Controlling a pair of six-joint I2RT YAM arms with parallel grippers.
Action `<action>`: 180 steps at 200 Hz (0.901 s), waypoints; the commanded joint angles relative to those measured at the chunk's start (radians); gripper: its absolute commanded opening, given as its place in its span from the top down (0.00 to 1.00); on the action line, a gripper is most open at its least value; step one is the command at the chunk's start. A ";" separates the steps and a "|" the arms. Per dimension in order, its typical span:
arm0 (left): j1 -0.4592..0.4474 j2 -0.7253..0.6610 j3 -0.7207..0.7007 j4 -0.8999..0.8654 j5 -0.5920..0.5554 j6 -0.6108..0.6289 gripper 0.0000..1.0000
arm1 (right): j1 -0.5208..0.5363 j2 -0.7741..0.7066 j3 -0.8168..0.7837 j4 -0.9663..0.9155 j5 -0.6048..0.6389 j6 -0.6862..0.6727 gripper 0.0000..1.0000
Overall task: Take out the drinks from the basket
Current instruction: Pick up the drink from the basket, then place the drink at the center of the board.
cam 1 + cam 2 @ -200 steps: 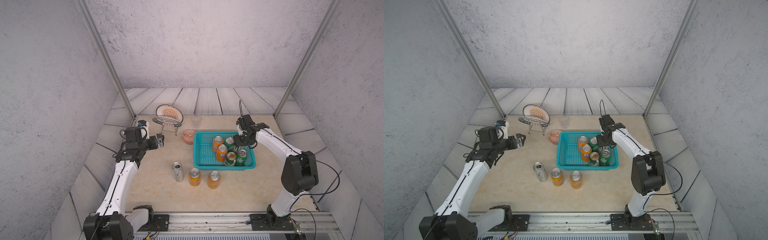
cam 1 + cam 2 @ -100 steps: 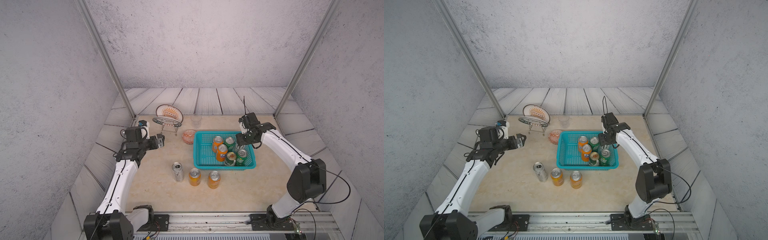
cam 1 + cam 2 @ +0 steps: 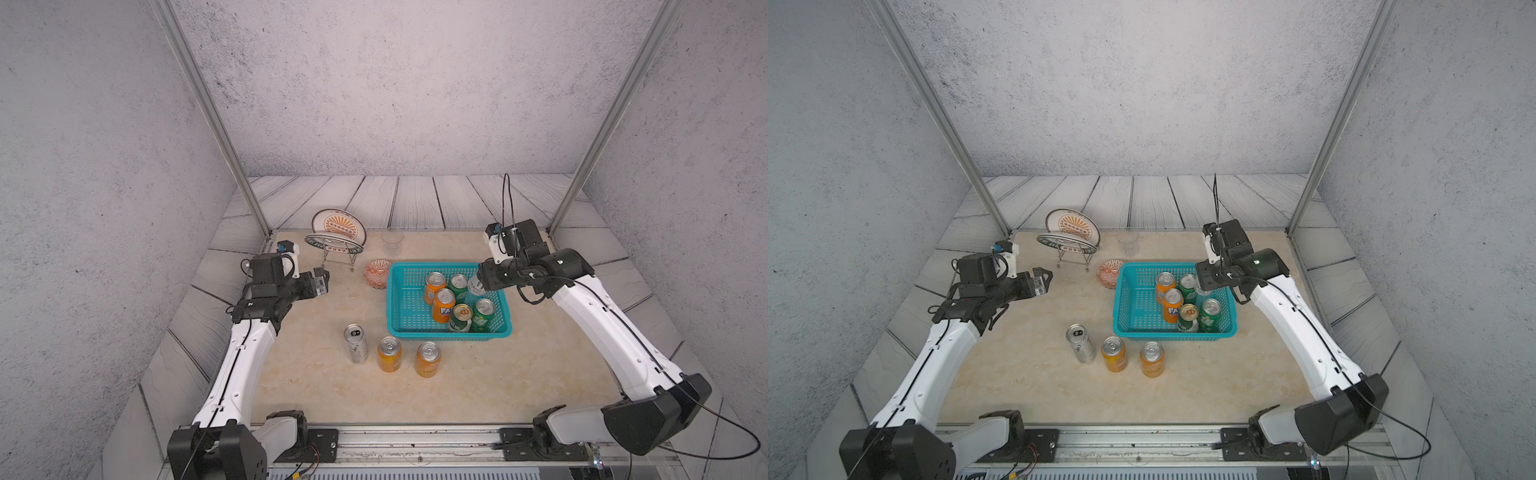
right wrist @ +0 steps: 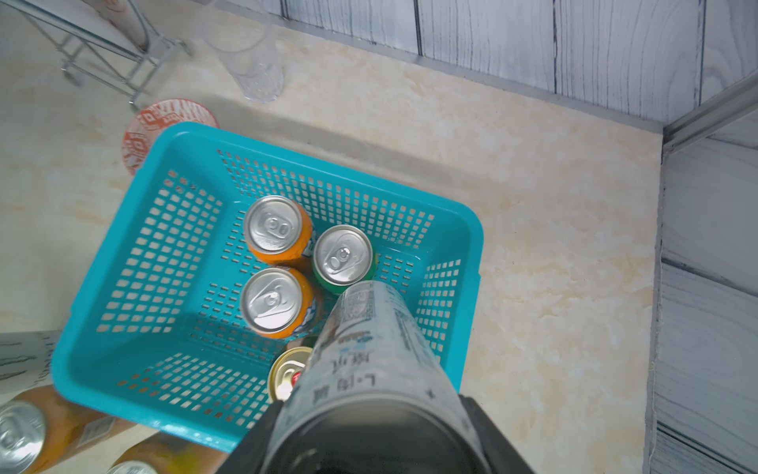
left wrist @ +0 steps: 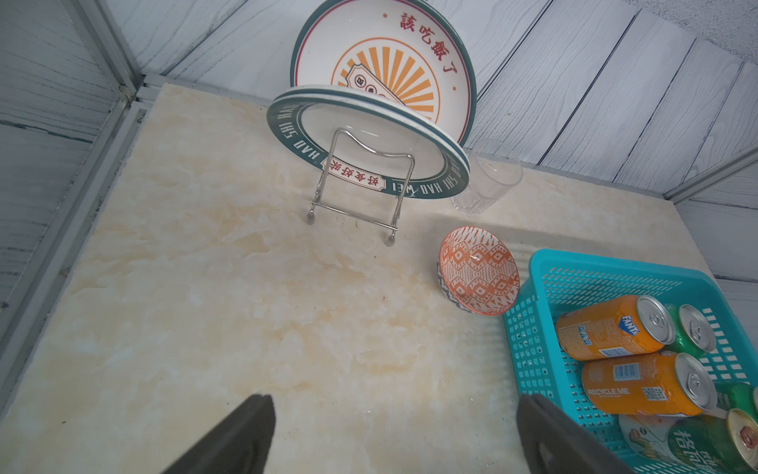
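The right gripper point(image 3: 1203, 285) clamps a silver can point(image 3: 1198, 289) above the blue basket point(image 3: 1119, 305), where two orange cans point(image 3: 1165, 284) and three green cans point(image 3: 1210, 313) stand just below its fingers. The left gripper point(image 3: 1043, 282) hangs over the table point(image 3: 1017, 374) with fingers spread wide, well apart from a row of three cans point(image 3: 1114, 353) outside the basket.

Marble tabletop point(image 3: 478, 395) bears basket point(image 3: 449, 335), cans point(image 3: 389, 354) (three, upright).

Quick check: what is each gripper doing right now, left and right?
Left gripper: open, holding nothing.
Right gripper: closed on a silver-white can, held over the basket.
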 commanded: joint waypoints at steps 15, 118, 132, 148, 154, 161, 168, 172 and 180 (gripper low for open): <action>0.010 0.009 0.009 -0.010 0.011 0.001 0.01 | 0.081 -0.103 0.082 -0.083 0.016 0.041 0.51; 0.014 0.009 0.011 -0.013 0.009 0.007 0.01 | 0.387 -0.238 -0.006 -0.234 0.097 0.234 0.52; 0.015 0.009 0.011 -0.014 0.008 0.009 0.01 | 0.426 -0.247 -0.037 -0.225 0.112 0.256 0.52; 0.015 0.009 0.010 -0.014 0.004 0.010 0.01 | 0.456 -0.263 -0.092 -0.189 0.119 0.280 0.52; 0.015 0.009 0.011 -0.014 0.005 0.010 0.01 | 0.464 -0.269 -0.118 -0.173 0.118 0.287 0.52; 0.015 0.010 0.011 -0.015 0.006 0.010 0.01 | 0.468 -0.275 -0.147 -0.155 0.114 0.297 0.53; 0.014 0.012 0.011 -0.016 0.005 0.009 0.01 | 0.471 -0.281 -0.173 -0.134 0.111 0.305 0.53; 0.015 0.011 0.011 -0.016 0.005 0.009 0.01 | 0.475 -0.286 -0.188 -0.122 0.112 0.310 0.53; 0.016 0.011 0.011 -0.016 0.005 0.012 0.01 | 0.477 -0.294 -0.222 -0.101 0.110 0.323 0.53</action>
